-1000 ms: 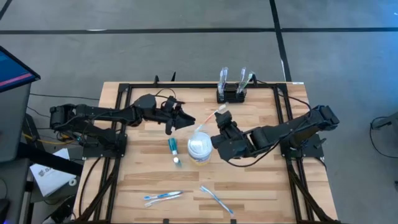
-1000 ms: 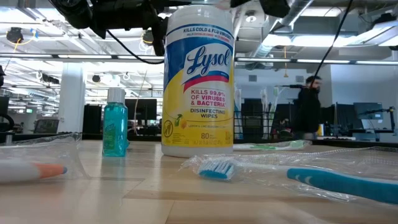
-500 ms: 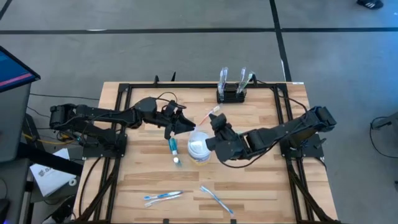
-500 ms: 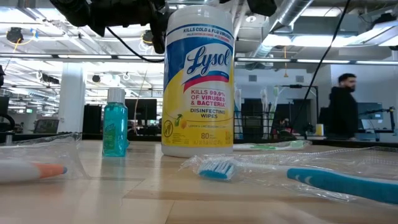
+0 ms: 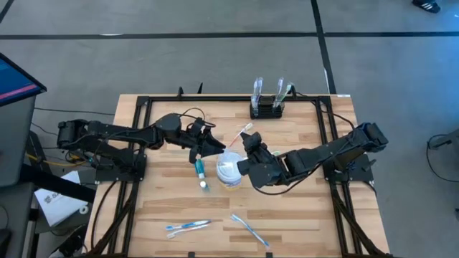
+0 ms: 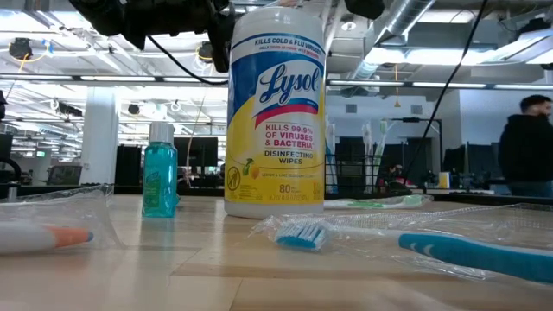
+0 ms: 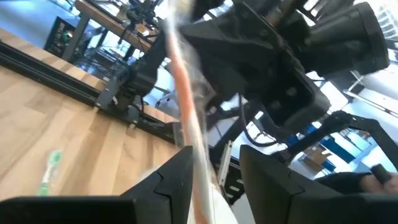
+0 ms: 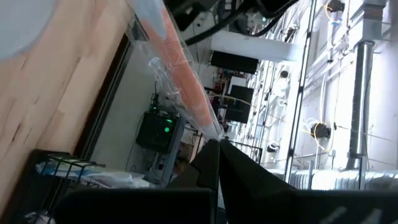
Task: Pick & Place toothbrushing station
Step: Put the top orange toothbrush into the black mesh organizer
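The toothbrushing station [image 5: 267, 109], a small black rack with wrapped toothbrushes upright in it, stands on the table at the far edge. Above the table's middle, an orange-and-white toothbrush in a clear wrapper [image 5: 240, 135] spans between my two grippers. My right gripper [image 5: 246, 141] is shut on it. My left gripper [image 5: 217, 145] is open. The toothbrush [image 7: 186, 106] passes between its fingers [image 7: 171, 180], close to one of them; I cannot tell whether it touches. My right gripper pinches the wrapped toothbrush at one end [image 8: 208, 130], right at the meeting fingertips. The fingers come about level from the table's right. The toothbrush is lifted clear of the table and slants away from the fingertips toward my left gripper.
A white wipes tub [image 5: 229, 170] stands just below both grippers, a teal bottle [image 5: 200, 170] standing to its left. Three wrapped toothbrushes [image 5: 188, 226] [image 5: 249, 229] lie near the front edge. Another toothbrush [image 6: 380, 202] lies behind the tub. A person [image 6: 529, 147] walks in the room behind.
My right gripper has shifted a little toward the table's left and near side, closer to the white tub, with the toothbrush still in it. In the room behind, a person has walked toward the right.
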Available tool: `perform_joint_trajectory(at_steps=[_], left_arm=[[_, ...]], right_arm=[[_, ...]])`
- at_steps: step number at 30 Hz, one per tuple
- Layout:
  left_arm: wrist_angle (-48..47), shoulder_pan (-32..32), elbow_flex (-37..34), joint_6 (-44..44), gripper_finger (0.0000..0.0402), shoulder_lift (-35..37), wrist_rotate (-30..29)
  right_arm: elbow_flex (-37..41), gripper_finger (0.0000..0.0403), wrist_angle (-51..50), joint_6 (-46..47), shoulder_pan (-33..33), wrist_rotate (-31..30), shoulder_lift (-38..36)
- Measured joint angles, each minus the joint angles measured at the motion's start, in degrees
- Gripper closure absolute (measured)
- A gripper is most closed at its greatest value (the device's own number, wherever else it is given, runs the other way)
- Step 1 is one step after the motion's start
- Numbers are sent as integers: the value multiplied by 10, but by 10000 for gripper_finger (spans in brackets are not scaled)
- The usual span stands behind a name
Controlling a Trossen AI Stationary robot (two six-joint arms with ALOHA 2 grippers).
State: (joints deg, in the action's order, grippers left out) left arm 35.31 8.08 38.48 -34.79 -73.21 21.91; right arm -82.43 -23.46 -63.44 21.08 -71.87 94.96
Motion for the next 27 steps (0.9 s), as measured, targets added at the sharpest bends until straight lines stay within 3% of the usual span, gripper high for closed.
perform_joint_trajectory(at_steps=[23,27], left_arm=[[-36,-34,0,46,276,0,-47],[-40,-40,0,46,302,0,-48]], right_arm=[[0,403,62,-21,-2,1,0],[0,403,62,-21,-2,1,0]])
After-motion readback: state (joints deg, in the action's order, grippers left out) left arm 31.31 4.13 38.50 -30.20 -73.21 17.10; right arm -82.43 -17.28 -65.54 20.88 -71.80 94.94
